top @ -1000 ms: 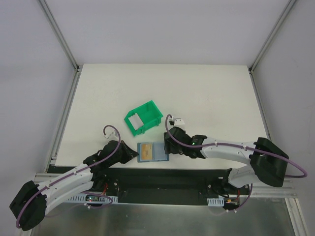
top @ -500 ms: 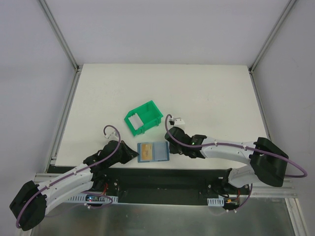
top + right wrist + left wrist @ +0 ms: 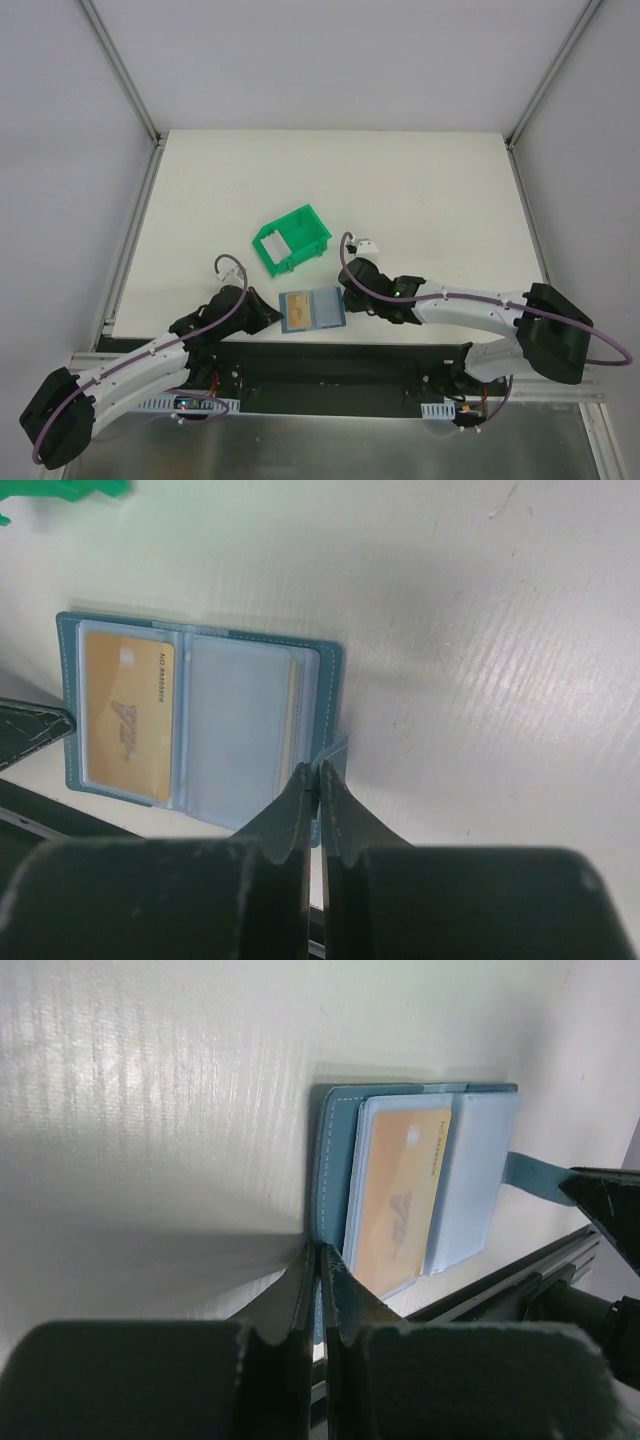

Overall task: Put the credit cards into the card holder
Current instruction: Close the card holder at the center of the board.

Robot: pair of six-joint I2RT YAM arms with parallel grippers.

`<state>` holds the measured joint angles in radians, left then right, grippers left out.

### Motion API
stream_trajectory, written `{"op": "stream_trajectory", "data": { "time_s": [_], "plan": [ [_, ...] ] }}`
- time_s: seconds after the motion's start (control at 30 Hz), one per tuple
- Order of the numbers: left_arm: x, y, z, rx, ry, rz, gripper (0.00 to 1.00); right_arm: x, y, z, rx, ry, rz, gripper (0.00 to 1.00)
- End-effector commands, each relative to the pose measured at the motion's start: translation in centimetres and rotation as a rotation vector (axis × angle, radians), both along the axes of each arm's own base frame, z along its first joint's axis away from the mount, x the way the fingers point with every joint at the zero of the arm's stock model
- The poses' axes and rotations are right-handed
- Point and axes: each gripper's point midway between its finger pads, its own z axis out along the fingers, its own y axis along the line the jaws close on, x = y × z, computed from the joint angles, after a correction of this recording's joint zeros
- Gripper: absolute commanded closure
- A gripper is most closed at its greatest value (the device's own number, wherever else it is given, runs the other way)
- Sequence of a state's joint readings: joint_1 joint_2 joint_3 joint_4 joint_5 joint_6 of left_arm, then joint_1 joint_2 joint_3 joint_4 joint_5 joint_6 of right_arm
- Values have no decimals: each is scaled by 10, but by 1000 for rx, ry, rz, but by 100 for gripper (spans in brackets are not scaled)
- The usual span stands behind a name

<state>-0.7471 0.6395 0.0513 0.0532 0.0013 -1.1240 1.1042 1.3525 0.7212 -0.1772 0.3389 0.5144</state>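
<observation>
Left claw [image 3: 318, 1252] is pinching down to a hairline slit, clamping the teal border of the card holder [image 3: 328, 1150] on its left side. Right claw [image 3: 318, 773] is squeezing nearly closed too, gripping the holder's strap [image 3: 333, 752] on the opposite side.

The holder is lying open and flat, close to the near edge of the bench [image 3: 420, 190], roughly midway along it, between the 2 claws. 1 tan-gold card [image 3: 126, 715] is sitting in the pocket on the left claw's side, under clear plastic.

Hard to make out:
- The card's print is blurring in both wrist views.
- A thin tan strip [image 3: 291, 705] is showing through the frosted pocket on the right claw's side. Cannot tell whether it is another card.
- Each claw's fingers are covering the holder's nearest corner in its own wrist view.

Green bin [image 3: 292, 238] is standing farther from the near edge, apart from the holder. A pale grey rectangle [image 3: 270, 243] is showing at its front, card or label unclear.
</observation>
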Motion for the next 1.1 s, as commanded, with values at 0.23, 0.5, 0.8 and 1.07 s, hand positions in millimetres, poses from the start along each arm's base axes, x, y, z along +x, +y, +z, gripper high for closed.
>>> {"op": "stream_trajectory", "data": {
  "time_s": [0.23,0.5,0.8,1.07],
  "plan": [
    [-1,-31,50,-79,-79,-172,100,-4,27,16,169,-3,38,100],
    [-1,-43,69,-93,-88,-232,100,-4,34,21,223,-8,44,99],
    [3,-61,78,-95,-91,-276,100,-4,35,23,258,-15,38,99],
    [4,-89,80,-82,-78,-328,96,-6,32,25,274,-22,31,100]
  ]
}}
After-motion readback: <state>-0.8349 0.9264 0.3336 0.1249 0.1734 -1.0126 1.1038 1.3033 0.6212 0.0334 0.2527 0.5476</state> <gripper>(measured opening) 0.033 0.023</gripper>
